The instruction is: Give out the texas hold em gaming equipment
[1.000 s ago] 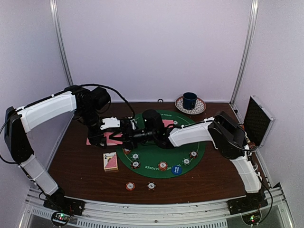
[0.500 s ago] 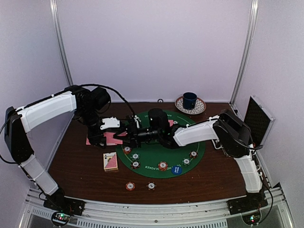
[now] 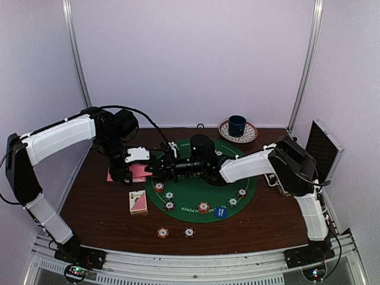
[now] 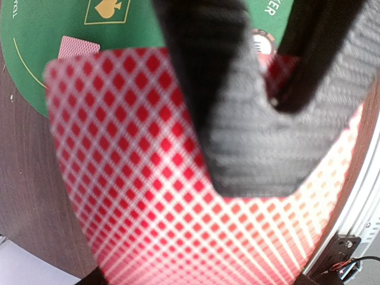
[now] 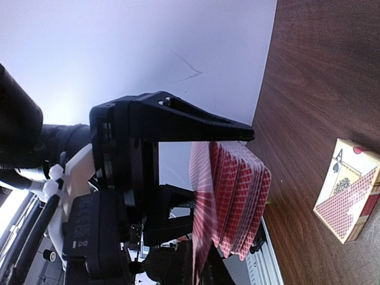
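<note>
Our left claw (image 3: 132, 172) grips the card deck (image 4: 130, 178); the right claw (image 3: 157, 168) is closing on a card. Chips (image 3: 203, 207) are out; most dealing is left.

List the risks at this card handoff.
1. The stack of cards clamped in the left gripper is splayed, not squared, so a pull on one card may drag several out.
2. The right gripper sits right beside the left one above the table. A small misalignment could knock the fingers together.
3. Dropped cards could land among the poker chips on the green mat and shift them.
</note>
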